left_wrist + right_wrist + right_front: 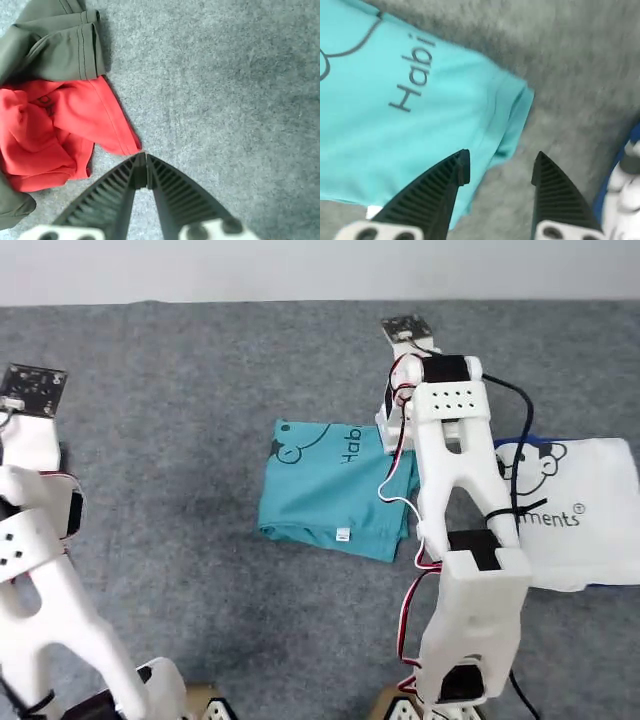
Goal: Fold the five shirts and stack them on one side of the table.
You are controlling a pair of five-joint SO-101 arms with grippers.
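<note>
A folded teal shirt (335, 492) lies in the middle of the grey table. My right gripper (501, 167) hangs open just above the teal shirt (410, 110), over its sleeve edge; in the high view the right arm (450, 440) covers that side. A white folded shirt (575, 510) lies at the right edge, on something blue. My left gripper (146, 162) is shut with nothing in it, beside a crumpled red shirt (55, 130) and a dark olive shirt (50, 45). The left arm (35, 510) stands at the left edge in the high view.
Grey carpet-like cloth (180, 410) covers the table, with bare room between the left arm and the teal shirt. A white wall strip runs along the far edge (300, 270).
</note>
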